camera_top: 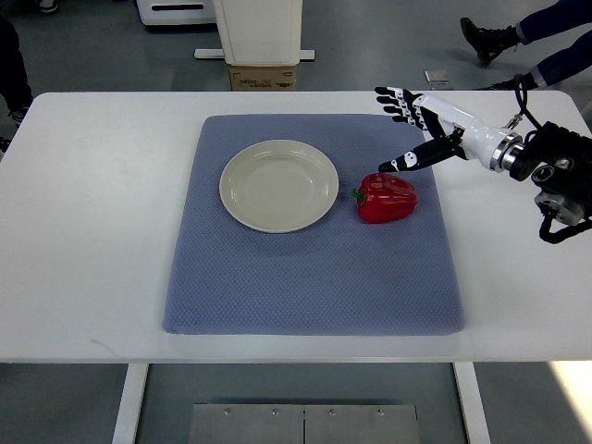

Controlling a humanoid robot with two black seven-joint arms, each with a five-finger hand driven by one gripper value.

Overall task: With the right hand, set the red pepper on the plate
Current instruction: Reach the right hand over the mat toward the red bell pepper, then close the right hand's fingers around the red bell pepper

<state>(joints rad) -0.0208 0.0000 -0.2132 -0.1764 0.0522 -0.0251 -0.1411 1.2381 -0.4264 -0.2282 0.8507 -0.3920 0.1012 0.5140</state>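
Observation:
A red pepper with a green stem lies on its side on the blue mat, just right of the empty cream plate. My right hand comes in from the right edge and hovers above and behind the pepper. Its fingers are spread open and its thumb tip points left close to the pepper's top. It holds nothing. The left arm does not show.
The mat lies on a white table. A cardboard box and a white stand sit on the floor behind the table. A person's legs and shoes show at the top right.

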